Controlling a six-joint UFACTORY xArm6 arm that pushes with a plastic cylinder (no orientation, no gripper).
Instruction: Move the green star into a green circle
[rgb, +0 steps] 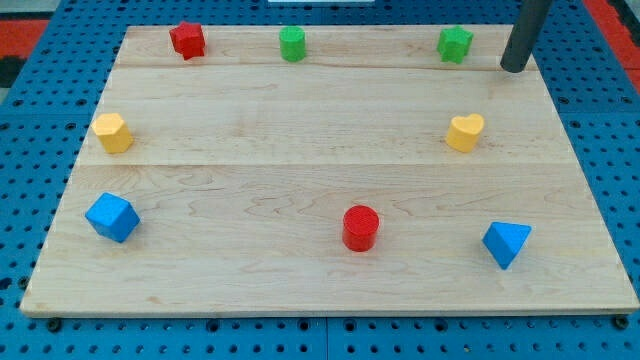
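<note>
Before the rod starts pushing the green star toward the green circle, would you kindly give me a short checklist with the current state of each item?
1. Green star in view, at the view's top right: ok.
2. Green circle in view, at the top centre: ok.
3. No block between the two along the top edge: ok.
4. My tip on the star's far side from the circle, at the star's right: ok.
5. Tip touching the star: not ok, a gap shows.
6. Red star beyond the circle, apart from it: ok.
</note>
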